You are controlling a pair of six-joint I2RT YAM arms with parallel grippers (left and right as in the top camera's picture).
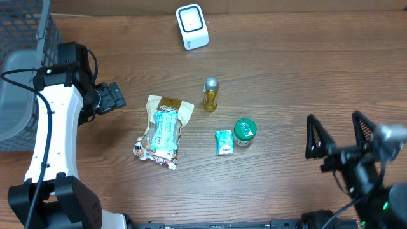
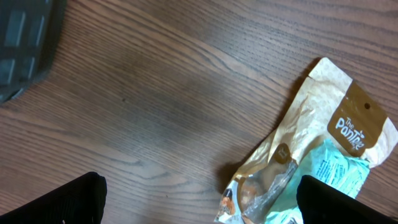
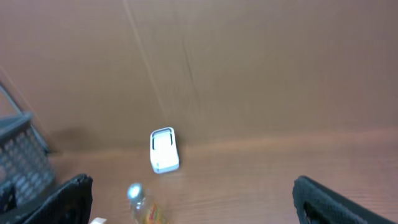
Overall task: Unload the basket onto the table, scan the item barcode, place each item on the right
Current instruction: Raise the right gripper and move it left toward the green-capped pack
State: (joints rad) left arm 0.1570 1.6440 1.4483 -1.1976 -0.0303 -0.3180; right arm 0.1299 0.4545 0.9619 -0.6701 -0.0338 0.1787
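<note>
Overhead: left hand point(image 1: 116, 97) and right hand point(image 1: 336, 129) both gape released, empty; the snack bag point(image 1: 163, 130) lies near the left, seemingly first for the upright scanner point(image 1: 191, 26).

Matt brown wood-grain tabletop point(image 1: 286, 70) here.
Now the tan-and-teal snack pouch point(image 1: 164, 130): crinkly, glossy film; white boxy scanner point(image 1: 191, 27) looks smooth plastic.

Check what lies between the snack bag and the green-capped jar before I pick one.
In the overhead view, a small teal packet lies between the snack bag and the green-capped jar, right beside the jar. Nothing else sits between them.
</note>
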